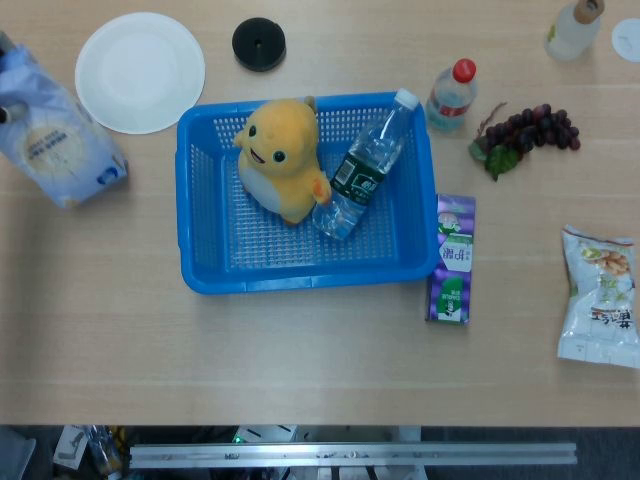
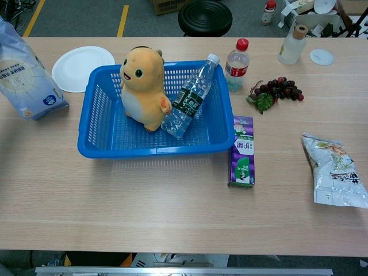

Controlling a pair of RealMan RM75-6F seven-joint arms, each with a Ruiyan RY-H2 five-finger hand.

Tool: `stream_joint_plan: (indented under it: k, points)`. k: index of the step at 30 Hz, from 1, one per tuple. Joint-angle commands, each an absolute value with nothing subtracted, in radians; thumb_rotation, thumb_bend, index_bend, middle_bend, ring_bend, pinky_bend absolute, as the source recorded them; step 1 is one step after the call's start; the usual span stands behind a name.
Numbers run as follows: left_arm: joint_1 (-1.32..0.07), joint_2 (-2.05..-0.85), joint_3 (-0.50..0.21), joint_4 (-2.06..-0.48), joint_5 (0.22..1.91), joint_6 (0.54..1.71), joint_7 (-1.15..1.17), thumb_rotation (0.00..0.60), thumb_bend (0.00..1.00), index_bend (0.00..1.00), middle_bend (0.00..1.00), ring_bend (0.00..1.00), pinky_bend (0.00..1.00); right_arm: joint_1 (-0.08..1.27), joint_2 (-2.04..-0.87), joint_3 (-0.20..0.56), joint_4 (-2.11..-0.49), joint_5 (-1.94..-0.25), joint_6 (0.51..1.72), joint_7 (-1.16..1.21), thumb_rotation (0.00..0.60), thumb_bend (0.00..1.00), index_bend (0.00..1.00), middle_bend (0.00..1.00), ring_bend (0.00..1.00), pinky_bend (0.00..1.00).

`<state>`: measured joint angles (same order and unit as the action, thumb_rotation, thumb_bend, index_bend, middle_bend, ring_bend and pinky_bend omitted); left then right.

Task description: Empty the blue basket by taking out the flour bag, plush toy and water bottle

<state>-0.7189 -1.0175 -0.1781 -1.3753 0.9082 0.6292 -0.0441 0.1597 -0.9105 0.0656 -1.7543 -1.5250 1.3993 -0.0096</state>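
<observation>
The blue basket (image 1: 205,180) (image 2: 98,123) stands mid-table. In it a yellow plush toy (image 1: 280,160) (image 2: 144,86) sits upright, and a clear water bottle (image 1: 365,165) (image 2: 188,98) leans on the basket's right rim. The flour bag (image 1: 55,140) (image 2: 26,75) stands on the table at the far left, outside the basket. Only a dark bit of my left hand (image 1: 4,112) shows at the frame edge, lying on the bag it holds. My right hand is out of both views.
A white plate (image 1: 140,70) and a black lid (image 1: 259,44) lie behind the basket. To the right are a red-capped bottle (image 1: 452,97), grapes (image 1: 525,128), a purple carton (image 1: 452,258), a snack bag (image 1: 600,295) and a glass bottle (image 1: 574,28).
</observation>
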Motion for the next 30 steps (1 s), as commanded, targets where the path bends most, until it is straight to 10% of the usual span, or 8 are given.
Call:
stream_joint_plan:
  k: [1, 24, 30]
  points:
    - [-0.733, -1.004, -0.182, -1.413, 0.92, 0.597, -0.06, 0.6, 0.21, 0.48, 0.47, 0.49, 0.67, 0.159, -0.91, 0.065, -1.754, -1.524, 1.4, -0.009, 0.6, 0.25, 0.24, 0.3, 0.22, 0.4]
    - [-0.758, -1.024, -0.258, -1.482, 1.105, 0.498, -0.319, 0.6, 0.21, 0.43, 0.46, 0.49, 0.67, 0.152, -0.912, 0.066, -1.734, -1.517, 1.406, 0.012, 0.6, 0.25, 0.24, 0.3, 0.22, 0.4]
    - [-0.786, -1.037, -0.227, -1.457, 1.058, 0.469, -0.272, 0.6, 0.21, 0.16, 0.24, 0.21, 0.48, 0.149, -0.912, 0.066, -1.727, -1.514, 1.407, 0.02, 0.6, 0.25, 0.24, 0.3, 0.22, 0.4]
